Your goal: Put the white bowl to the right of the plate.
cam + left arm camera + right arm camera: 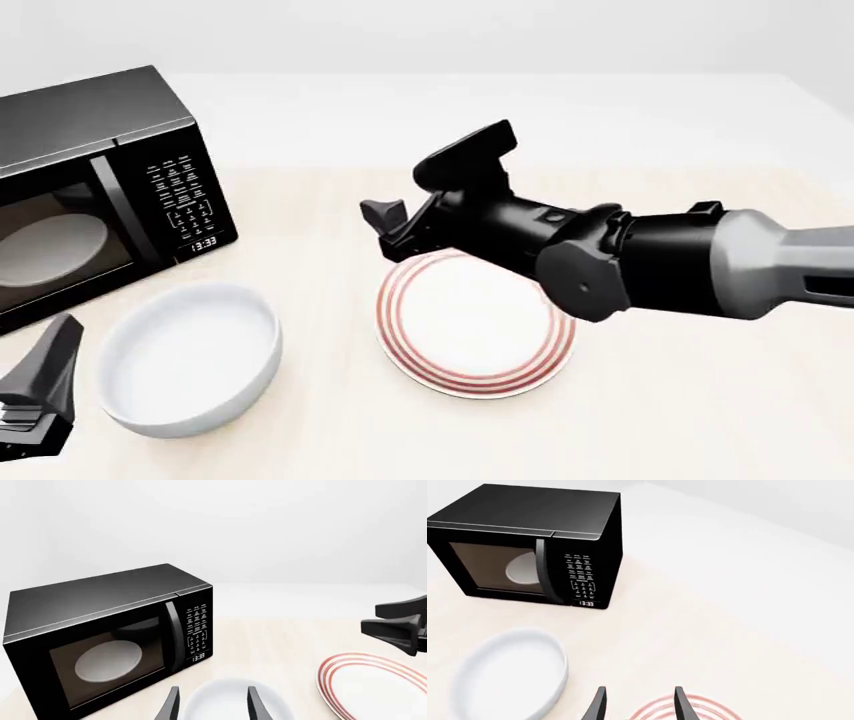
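Currently, the white bowl (190,358) sits left of the plate (475,328), near the microwave (94,190). Right pincer (390,228), spread and empty, hovers over the plate; best descend squarely over the bowl's right rim before closing.

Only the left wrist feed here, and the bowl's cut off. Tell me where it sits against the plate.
Observer: In the front view the white bowl sits left of the plate, apart from it.
Operator: Report the right claw.
Observer: The right claw is open, above the plate's far-left rim, holding nothing.
Operator: Say whether the left claw touches the bowl.
Observer: No. The left claw is open at the bowl's near-left side, with a gap showing between them.
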{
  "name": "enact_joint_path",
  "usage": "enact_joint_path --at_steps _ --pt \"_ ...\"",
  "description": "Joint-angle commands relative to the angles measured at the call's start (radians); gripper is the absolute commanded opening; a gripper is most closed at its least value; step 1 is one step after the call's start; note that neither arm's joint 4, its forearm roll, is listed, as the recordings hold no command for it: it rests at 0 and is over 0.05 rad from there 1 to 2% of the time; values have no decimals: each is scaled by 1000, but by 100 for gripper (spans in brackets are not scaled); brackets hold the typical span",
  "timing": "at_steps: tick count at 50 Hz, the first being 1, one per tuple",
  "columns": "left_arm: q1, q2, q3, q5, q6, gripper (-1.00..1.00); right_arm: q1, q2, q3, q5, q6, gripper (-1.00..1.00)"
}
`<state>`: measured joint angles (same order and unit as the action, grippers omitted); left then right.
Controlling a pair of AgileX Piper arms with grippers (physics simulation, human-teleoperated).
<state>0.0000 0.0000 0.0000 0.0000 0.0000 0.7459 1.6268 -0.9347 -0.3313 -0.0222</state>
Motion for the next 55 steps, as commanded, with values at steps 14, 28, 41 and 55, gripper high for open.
enact_joint_path --at_steps 14,28,41,55 --pt "0 0 0 0 0 100 68 174 -181 53 21 100" --pt "0 0 0 0 0 100 110 276 -274 97 52 100" --pt "0 0 0 0 0 100 147 339 -337 129 69 100" --pt "0 0 0 0 0 100 191 400 -381 148 117 100"
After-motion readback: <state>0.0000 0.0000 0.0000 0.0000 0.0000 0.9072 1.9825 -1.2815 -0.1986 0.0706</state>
